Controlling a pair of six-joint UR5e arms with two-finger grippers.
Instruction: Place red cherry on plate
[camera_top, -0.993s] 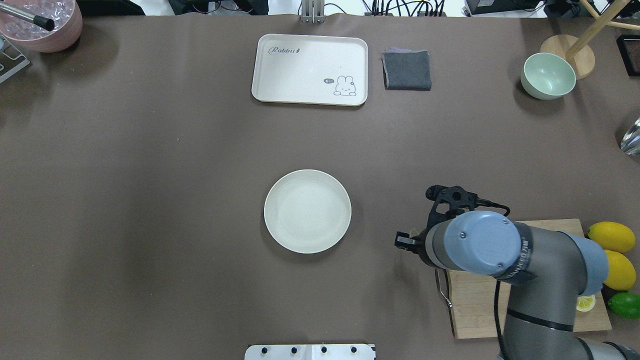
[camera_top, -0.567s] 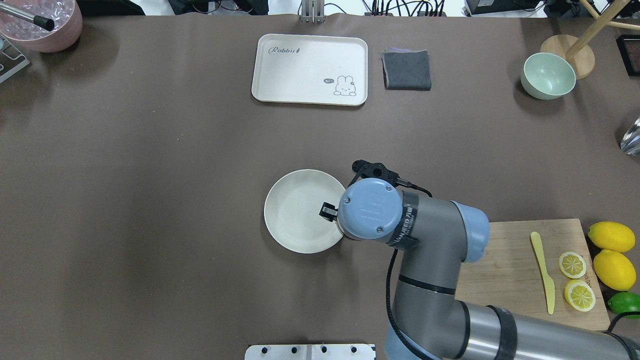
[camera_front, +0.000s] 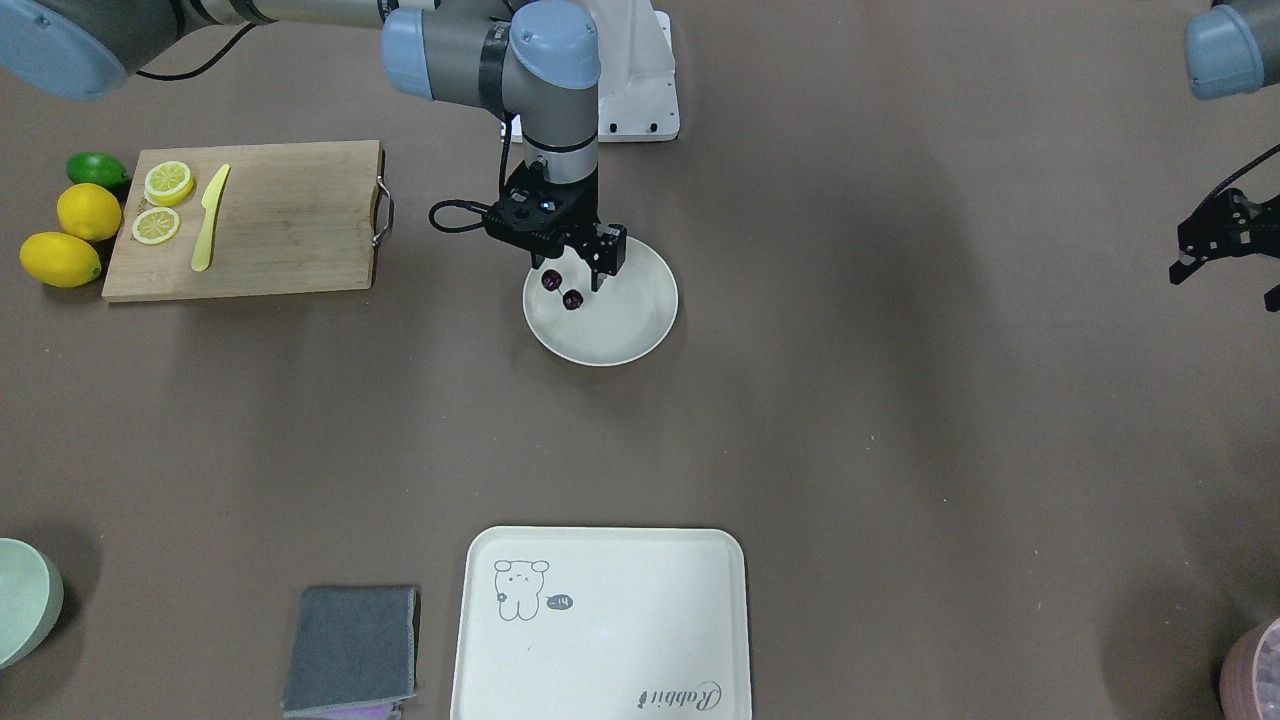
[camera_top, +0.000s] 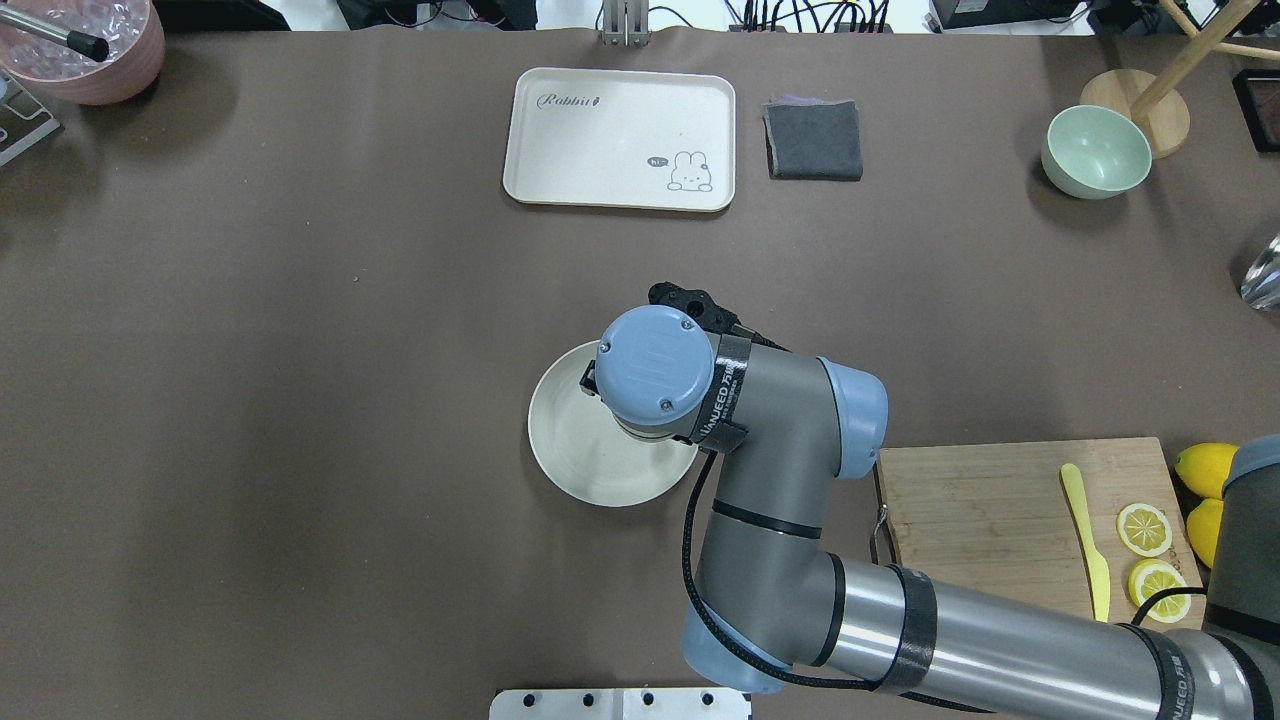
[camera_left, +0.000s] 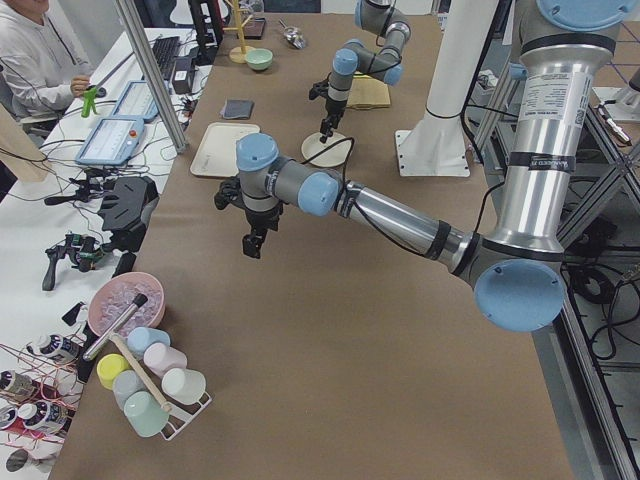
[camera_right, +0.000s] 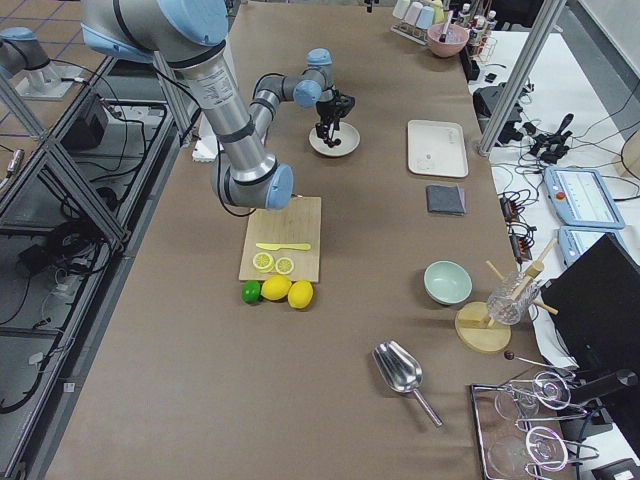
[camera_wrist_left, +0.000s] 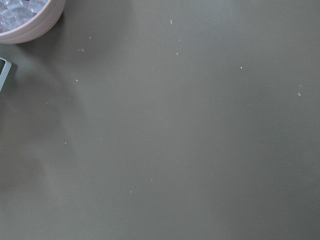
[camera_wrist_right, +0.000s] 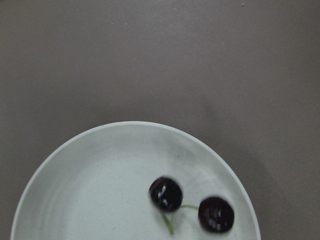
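The red cherry (camera_wrist_right: 165, 194) is a pair of dark glossy fruits on thin pale stems. It lies on the rear part of the off-white plate (camera_wrist_right: 85, 190), slightly blurred. My right gripper (camera_front: 578, 272) points down over the plate (camera_front: 625, 340) and is opening, with the red cherry (camera_front: 562, 290) right under it. In the overhead view the wrist hides the fruit and covers part of the plate (camera_top: 570, 455). My left gripper (camera_front: 1225, 285) hovers open and empty far off at the table's other end.
A wooden cutting board (camera_front: 280, 220) holds lemon slices and a yellow knife, with lemons (camera_front: 60, 258) and a lime beside it. At the operators' side are a cream tray (camera_front: 600, 620), a grey cloth (camera_front: 350, 650) and a mint bowl (camera_top: 1095, 150). A pink bowl (camera_top: 80, 45) stands far left.
My right arm swept left from beside the cutting board to over the plate, carrying the cherry along. The board's knife and lemon slices came into view.
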